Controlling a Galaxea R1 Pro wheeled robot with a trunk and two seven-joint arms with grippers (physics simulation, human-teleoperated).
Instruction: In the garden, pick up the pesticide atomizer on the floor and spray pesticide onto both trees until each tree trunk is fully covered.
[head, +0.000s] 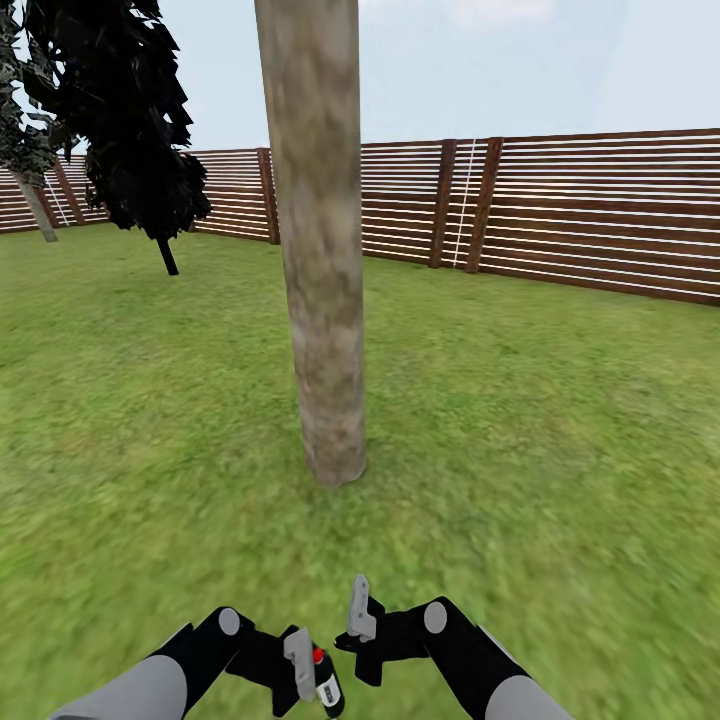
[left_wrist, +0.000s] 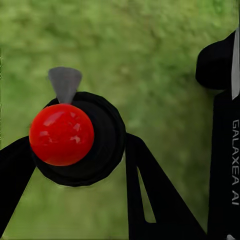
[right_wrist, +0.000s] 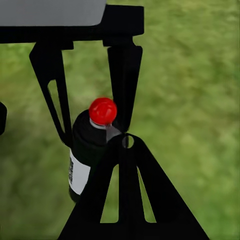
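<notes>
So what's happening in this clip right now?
The robot stands on the lawn facing a thick pale tree trunk. Its left gripper holds the pesticide atomizer, a small black bottle with a red top, low in front of the body. The right gripper is beside it and holds nothing; whether its fingers are open is unclear. No spray specks are visible on the trunk. A slatted wooden fence runs behind.

A thick, pale, mottled tree trunk (head: 322, 250) rises straight ahead of both arms, blocking any reach forward along the middle. Open green grass lawn (head: 560, 420) lies to either side of it. A reddish-brown slatted wooden fence (head: 600, 210) and a near-black thin-stemmed tree (head: 130, 120) stand well beyond.
</notes>
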